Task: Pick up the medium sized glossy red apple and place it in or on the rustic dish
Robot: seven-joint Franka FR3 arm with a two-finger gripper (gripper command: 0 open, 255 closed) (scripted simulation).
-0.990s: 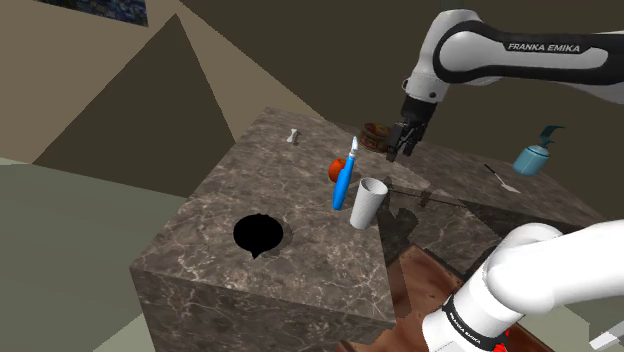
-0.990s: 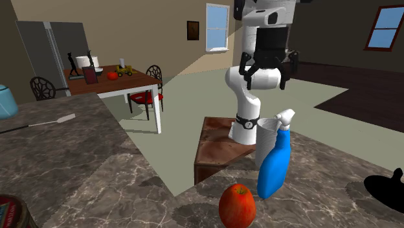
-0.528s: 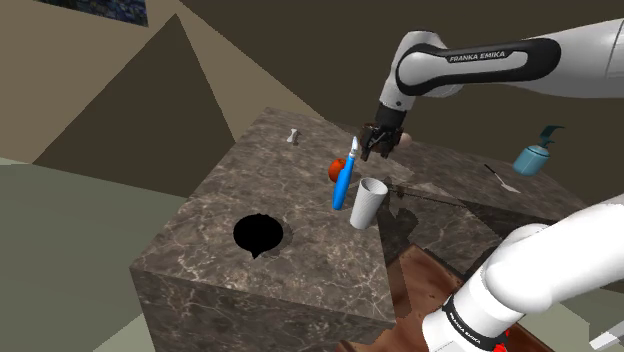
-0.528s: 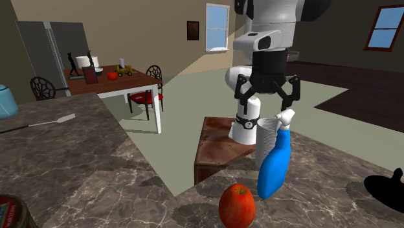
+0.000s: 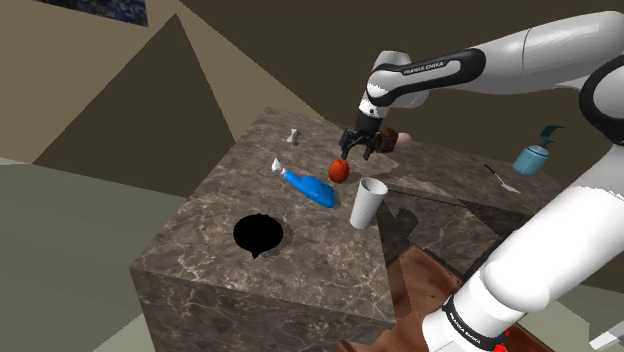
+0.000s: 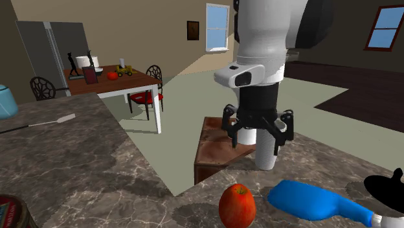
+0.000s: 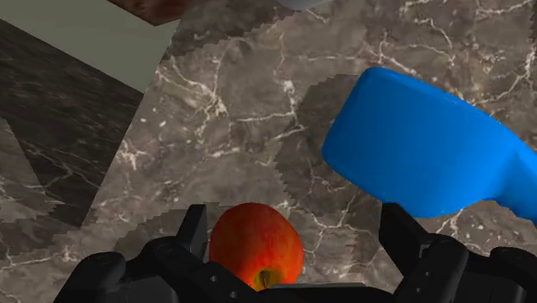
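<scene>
The red apple [image 5: 339,171] stands on the marble counter [image 5: 230,190], and it also shows in the second exterior view [image 6: 237,205]. My black gripper [image 5: 358,150] hangs open just above and behind it [image 6: 258,138]. In the wrist view the apple [image 7: 256,245] lies between the spread fingers [image 7: 194,229], closer to one of them and touched by neither. The rustic dish [image 5: 393,138], round and brown, sits behind the gripper, partly hidden by it; its rim [image 6: 11,214] also shows at the second exterior view's lower left corner.
A blue spray bottle [image 5: 308,187] lies on its side beside the apple [image 6: 317,201] [image 7: 422,155]. A white cup [image 5: 368,202] stands close by. A black, lid-like object with a knob sits on the counter's front. A teal dispenser [image 5: 535,155] and a utensil [image 5: 500,178] sit on the far counter.
The gripper has come down and toward the apple, still open. The blue spray bottle, upright before, has toppled and now lies flat on the counter.
</scene>
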